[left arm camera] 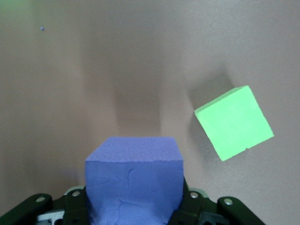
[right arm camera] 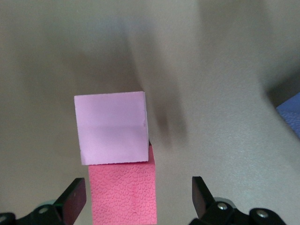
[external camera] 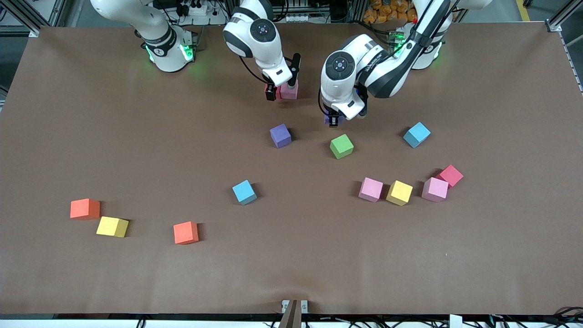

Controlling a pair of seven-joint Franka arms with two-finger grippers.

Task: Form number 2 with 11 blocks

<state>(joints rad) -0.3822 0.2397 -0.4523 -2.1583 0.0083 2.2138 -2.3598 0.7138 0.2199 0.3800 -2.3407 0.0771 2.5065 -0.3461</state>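
Nearest the front camera lay an orange block (external camera: 186, 233). Left gripper (external camera: 334, 120) clamped a purple block (left arm camera: 134, 180) beside the green block (external camera: 341, 146), for placing; right gripper (external camera: 283, 89), jaws apart, straddled the red block (right arm camera: 123, 192) touching the pink block (right arm camera: 112, 127)

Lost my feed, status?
Left gripper shut on purple block, beside green block. Right gripper open around red block touching pink block. Nothing blocking.
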